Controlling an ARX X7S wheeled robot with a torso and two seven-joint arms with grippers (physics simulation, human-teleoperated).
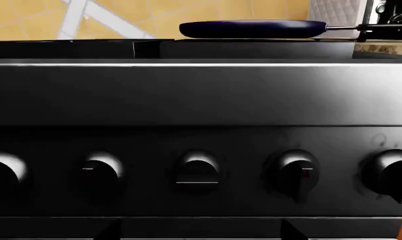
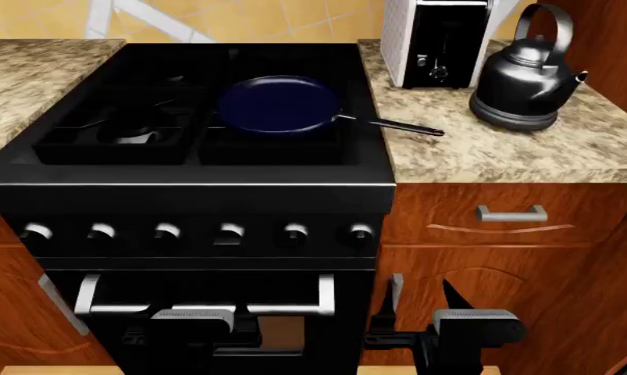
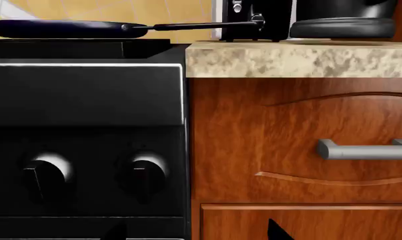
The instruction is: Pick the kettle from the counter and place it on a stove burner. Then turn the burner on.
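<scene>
The dark grey kettle [image 2: 521,74] stands upright on the speckled counter [image 2: 480,156] at the right, beside the stove; its base ring [image 3: 341,26] shows in the right wrist view. The bare stove burner [image 2: 131,129] lies under a black grate at the stove's front left. My left gripper [image 2: 195,337] hangs low in front of the oven door, open and empty, facing the knob row [image 1: 197,172]. My right gripper [image 2: 425,301] is also low, open and empty, in front of the wood cabinet by the stove's right edge, its dark fingertips [image 3: 274,231] spread wide.
A dark blue frying pan [image 2: 276,105] sits on the front right grate, its handle reaching over the counter. A white toaster [image 2: 438,39] stands left of the kettle. A drawer handle [image 2: 511,212] and the oven door handle [image 2: 204,301] stick out toward the grippers.
</scene>
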